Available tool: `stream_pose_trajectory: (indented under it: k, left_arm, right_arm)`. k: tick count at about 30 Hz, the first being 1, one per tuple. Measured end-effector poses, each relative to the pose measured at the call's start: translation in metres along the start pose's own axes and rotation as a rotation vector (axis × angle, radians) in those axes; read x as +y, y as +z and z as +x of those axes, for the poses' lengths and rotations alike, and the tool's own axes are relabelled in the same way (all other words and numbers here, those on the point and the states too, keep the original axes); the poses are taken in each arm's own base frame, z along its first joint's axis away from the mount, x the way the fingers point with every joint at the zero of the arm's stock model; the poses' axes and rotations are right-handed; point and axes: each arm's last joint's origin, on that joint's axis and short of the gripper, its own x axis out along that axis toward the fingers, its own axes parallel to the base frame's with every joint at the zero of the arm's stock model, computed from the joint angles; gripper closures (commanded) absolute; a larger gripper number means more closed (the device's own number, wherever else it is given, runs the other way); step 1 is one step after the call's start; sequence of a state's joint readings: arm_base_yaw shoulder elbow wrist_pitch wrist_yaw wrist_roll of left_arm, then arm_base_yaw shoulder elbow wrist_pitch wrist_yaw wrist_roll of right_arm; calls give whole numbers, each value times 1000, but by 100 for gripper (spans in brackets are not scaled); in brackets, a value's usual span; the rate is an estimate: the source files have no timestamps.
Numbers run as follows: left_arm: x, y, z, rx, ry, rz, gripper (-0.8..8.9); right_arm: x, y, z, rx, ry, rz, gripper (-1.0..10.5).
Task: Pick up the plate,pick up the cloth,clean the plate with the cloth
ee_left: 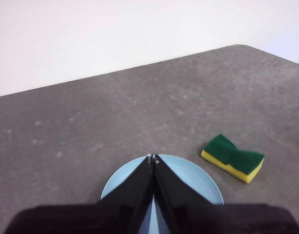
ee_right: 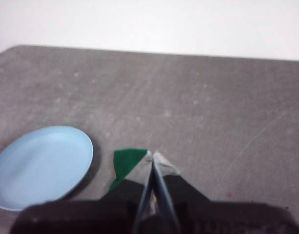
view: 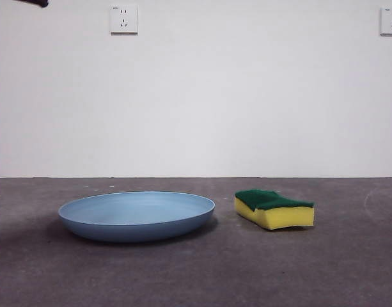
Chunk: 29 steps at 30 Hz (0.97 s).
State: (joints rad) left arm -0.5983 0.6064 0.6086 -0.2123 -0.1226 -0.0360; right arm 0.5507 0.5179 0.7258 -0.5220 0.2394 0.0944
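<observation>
The light-blue plate [view: 137, 215] lies flat on the grey table, left of centre. The cloth, a yellow sponge with a dark green top [view: 274, 208], lies to its right, apart from it. My left gripper [ee_left: 153, 158] is shut and empty, held high above the plate [ee_left: 193, 178], with the sponge [ee_left: 232, 158] off to one side. My right gripper [ee_right: 152, 156] is shut and empty, held high above the sponge [ee_right: 127, 163], which its jaws partly hide; the plate [ee_right: 42, 165] lies beside it. In the front view only a black tip [view: 34, 2] shows at the top left corner.
A white wall stands behind the table with two sockets [view: 123, 19] [view: 390, 21]. The table's rounded far corner [ee_left: 247, 48] shows in the left wrist view.
</observation>
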Motion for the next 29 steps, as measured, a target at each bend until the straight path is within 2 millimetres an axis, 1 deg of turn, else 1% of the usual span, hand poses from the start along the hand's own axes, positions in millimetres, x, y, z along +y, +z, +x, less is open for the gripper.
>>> stream_pose_trajectory:
  k: [3, 9, 16, 23, 26, 29]
  left_arm:
    - [0, 0, -1, 3, 3, 3, 817]
    - [1, -11, 0, 116, 28, 19, 817]
    - [1, -17, -1, 179, 31, 28, 817]
    - [2, -17, -2, 182, 33, 28, 817]
    - [5, -15, -9, 148, 49, 18, 817]
    - [12, -11, -16, 101, 90, -18, 817]
  right_arm:
    - [1, 0, 3, 11, -1, 13, 946]
    - [1, -1, 5, 23, -2, 27, 946]
    - [1, -1, 5, 23, -2, 31, 946]
    - [1, -1, 5, 22, -2, 32, 946]
    - [1, -1, 5, 23, -2, 32, 946]
    - [1, -1, 5, 22, -2, 32, 946]
